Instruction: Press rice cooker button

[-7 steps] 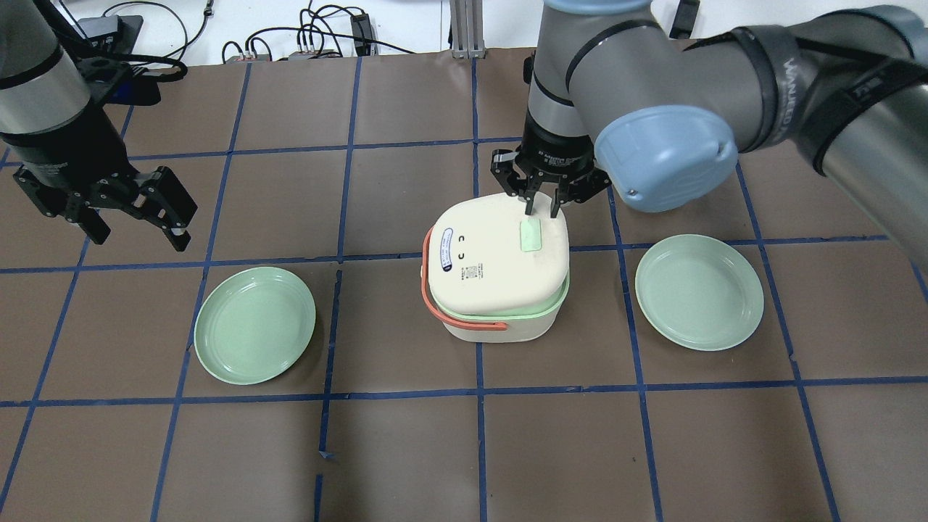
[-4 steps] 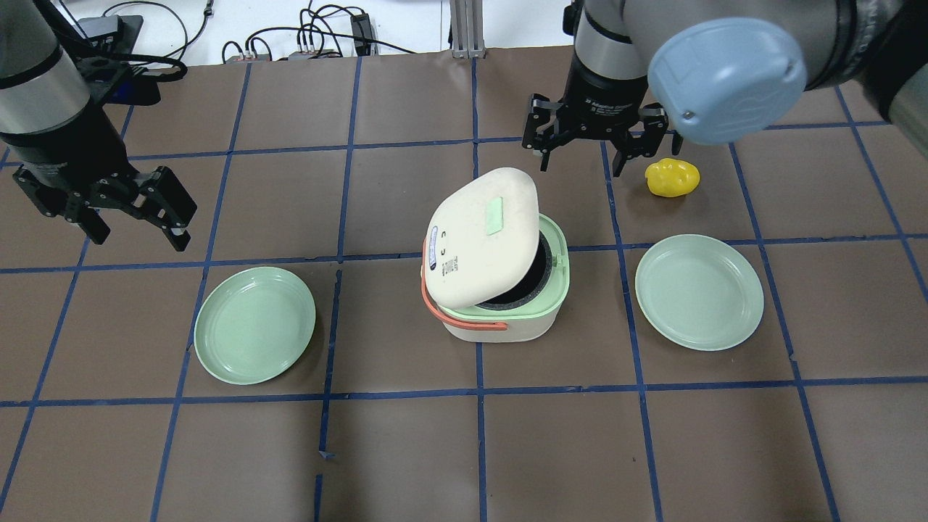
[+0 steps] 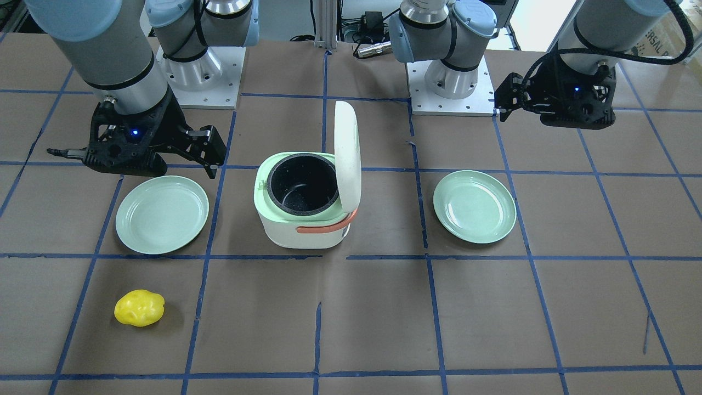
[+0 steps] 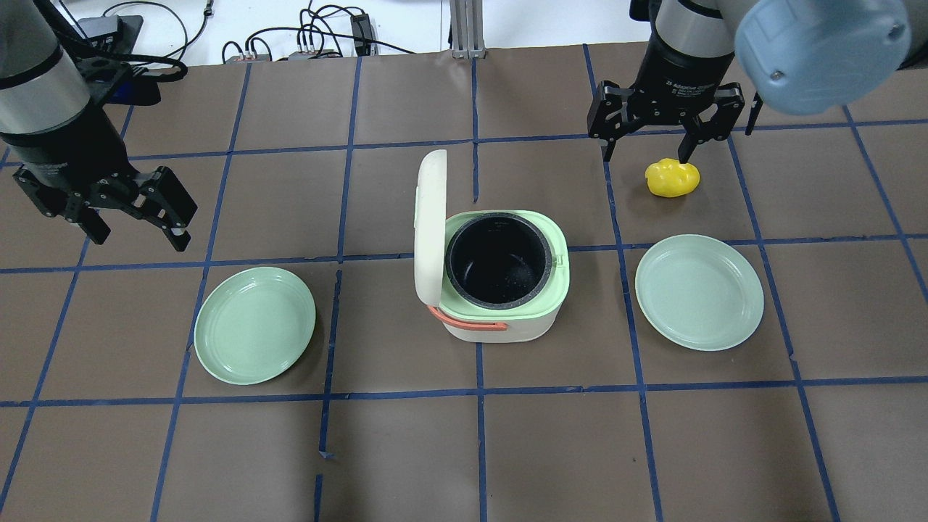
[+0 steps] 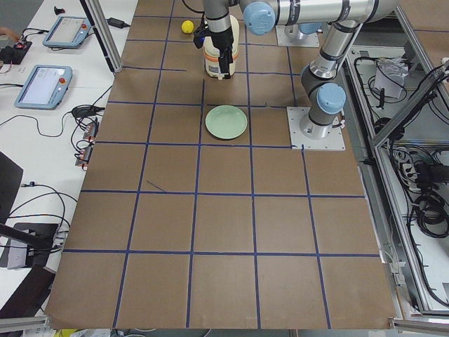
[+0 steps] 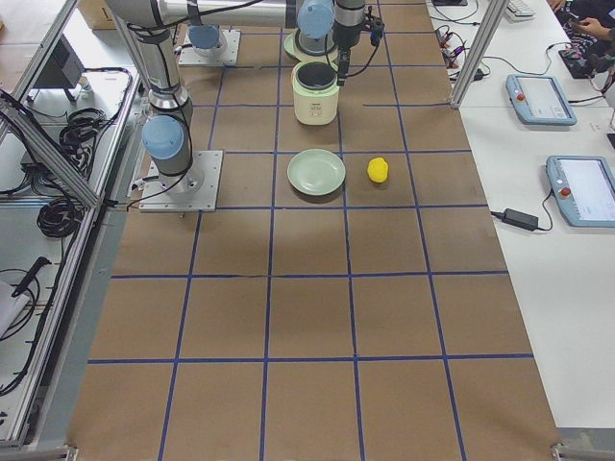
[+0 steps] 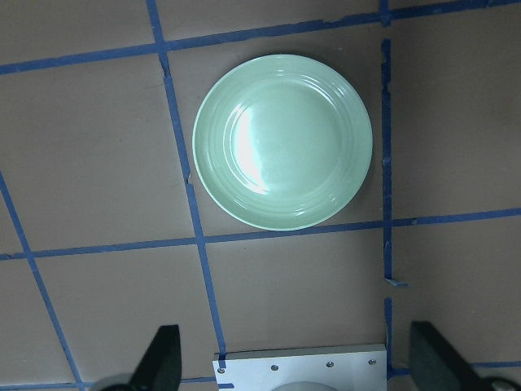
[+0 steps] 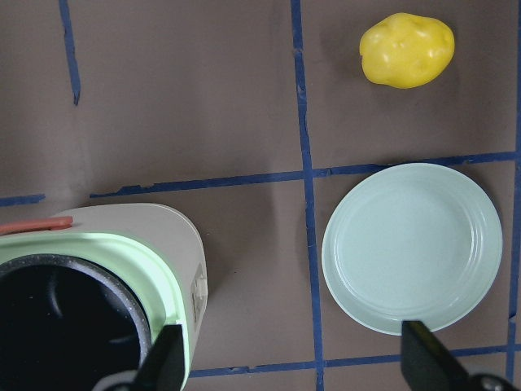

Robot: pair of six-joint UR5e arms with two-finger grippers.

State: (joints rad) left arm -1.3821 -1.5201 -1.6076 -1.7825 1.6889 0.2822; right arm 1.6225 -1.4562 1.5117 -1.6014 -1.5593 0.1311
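The white rice cooker stands mid-table with its lid swung upright on the left. Its black inner pot, mint-green rim and salmon handle show. It also shows in the front-facing view and the right wrist view. My right gripper is open and empty, behind and to the right of the cooker, above a yellow lumpy object. My left gripper is open and empty at the far left. The lid's top face is turned away.
A green plate lies left of the cooker, below my left gripper, and shows in the left wrist view. A second green plate lies right of the cooker. Cables run along the table's back edge.
My right gripper was shut with its tips on the closed lid's back edge. It has risen, moved back and to the right, and opened. The lid has swung fully upright. The left arm has not moved.
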